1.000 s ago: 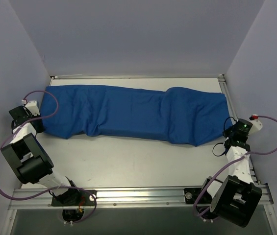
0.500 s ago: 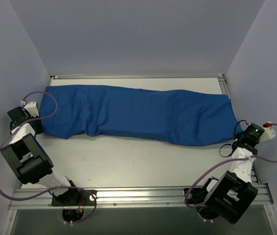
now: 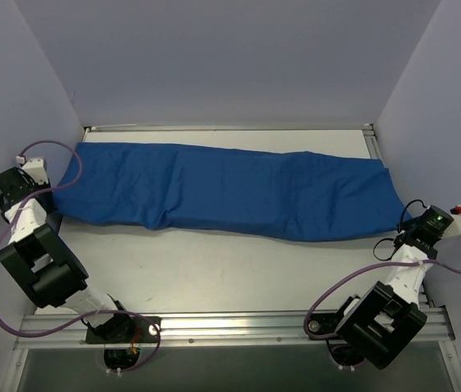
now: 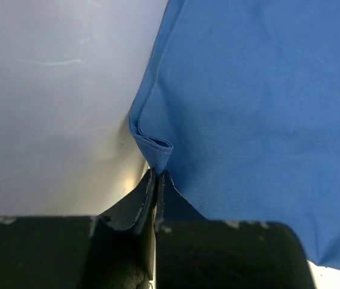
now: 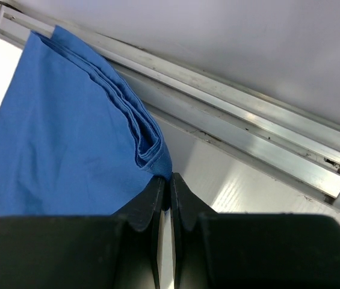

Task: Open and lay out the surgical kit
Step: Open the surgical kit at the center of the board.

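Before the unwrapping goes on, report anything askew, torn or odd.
Nothing stands out. The blue cloth wrap lies stretched across the table, untorn, one end pinched in the left pincer, the other in the right pincer. No contents show.

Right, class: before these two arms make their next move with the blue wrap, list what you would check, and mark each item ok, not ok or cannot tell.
1. Left gripper shut on the wrap corner: ok.
2. Right gripper shut on the fold at the opposite end: ok.
3. Wrap stretched between the two grips: ok, only shallow creases.
4. Wrap opened out: not ok, it lies as a long folded band.
5. What lies under the cloth: cannot tell, nothing shows.
6. Room to pull further outward: probably not ok, both grippers sit close to the side walls.
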